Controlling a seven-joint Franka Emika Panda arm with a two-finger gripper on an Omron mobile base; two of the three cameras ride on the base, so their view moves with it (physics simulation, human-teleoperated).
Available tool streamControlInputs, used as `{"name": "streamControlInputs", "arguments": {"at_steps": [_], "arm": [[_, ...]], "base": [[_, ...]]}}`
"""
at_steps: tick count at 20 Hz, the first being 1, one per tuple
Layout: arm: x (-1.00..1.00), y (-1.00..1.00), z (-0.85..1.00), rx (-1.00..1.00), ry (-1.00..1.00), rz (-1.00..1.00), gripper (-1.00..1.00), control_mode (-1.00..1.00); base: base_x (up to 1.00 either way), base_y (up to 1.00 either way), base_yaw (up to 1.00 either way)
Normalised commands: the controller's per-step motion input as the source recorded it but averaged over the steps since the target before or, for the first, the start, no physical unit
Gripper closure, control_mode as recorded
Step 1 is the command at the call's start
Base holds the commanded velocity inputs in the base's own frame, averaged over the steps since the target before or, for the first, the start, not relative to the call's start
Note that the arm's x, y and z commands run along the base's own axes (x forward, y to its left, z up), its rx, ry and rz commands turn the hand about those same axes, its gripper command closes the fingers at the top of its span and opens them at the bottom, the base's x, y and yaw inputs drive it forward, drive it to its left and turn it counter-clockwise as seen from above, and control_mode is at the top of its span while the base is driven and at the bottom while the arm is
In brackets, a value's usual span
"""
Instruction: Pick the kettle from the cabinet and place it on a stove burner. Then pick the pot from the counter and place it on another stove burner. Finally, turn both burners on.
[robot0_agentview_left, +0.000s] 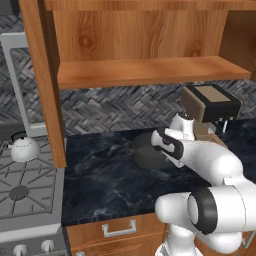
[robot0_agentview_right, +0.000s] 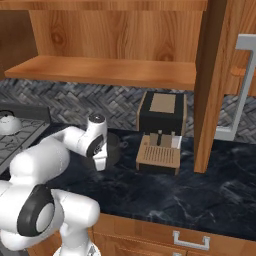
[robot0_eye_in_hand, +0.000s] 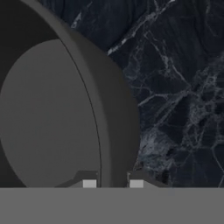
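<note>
The dark grey pot (robot0_eye_in_hand: 48, 113) stands on the black marble counter (robot0_eye_in_hand: 175, 87). My gripper (robot0_eye_in_hand: 113, 183) is shut on the pot, one fingertip inside the rim wall and one outside. From the base, the pot (robot0_agentview_left: 144, 152) sits mid-counter under my bent wrist, partly hidden by the hand; it also peeks out behind the hand (robot0_agentview_right: 116, 146). The white kettle (robot0_agentview_left: 25, 148) rests on the rear burner of the stove (robot0_agentview_left: 30, 210) at the left. A front burner cap (robot0_agentview_left: 19, 191) is bare. The cabinet shelf (robot0_agentview_left: 150, 72) hangs above.
A brown and black coffee machine (robot0_agentview_right: 161, 131) stands on the counter just right of the pot. An open wooden cabinet door hangs above the counter between pot and stove. An open framed cabinet door (robot0_agentview_left: 20, 85) hangs above the stove. Knobs (robot0_agentview_left: 47, 245) line the stove front.
</note>
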Motion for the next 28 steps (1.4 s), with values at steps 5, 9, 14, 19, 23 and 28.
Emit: {"name": "streamControlInputs", "arguments": {"at_steps": [5,9,14,19,23,28], "arm": [[-0.39,0.0,0.36,0.0,0.11,-0.03,1.0,-1.0],[-0.38,0.0,0.36,0.0,0.06,-0.04,1.0,-1.0],[-0.4,0.0,0.33,0.0,0.0,-0.03,1.0,-1.0],[-0.47,0.0,0.28,0.0,-0.03,-0.03,1.0,-1.0],[-0.49,0.0,0.36,0.0,-0.05,-0.04,1.0,-1.0],[-0.48,0.0,0.45,0.0,-0.01,-0.05,1.0,-1.0]], "base": [[0.0,0.0,0.0],[0.0,0.0,0.0],[0.0,0.0,0.0],[0.0,0.0,0.0],[0.0,0.0,0.0],[0.0,0.0,0.0]]}}
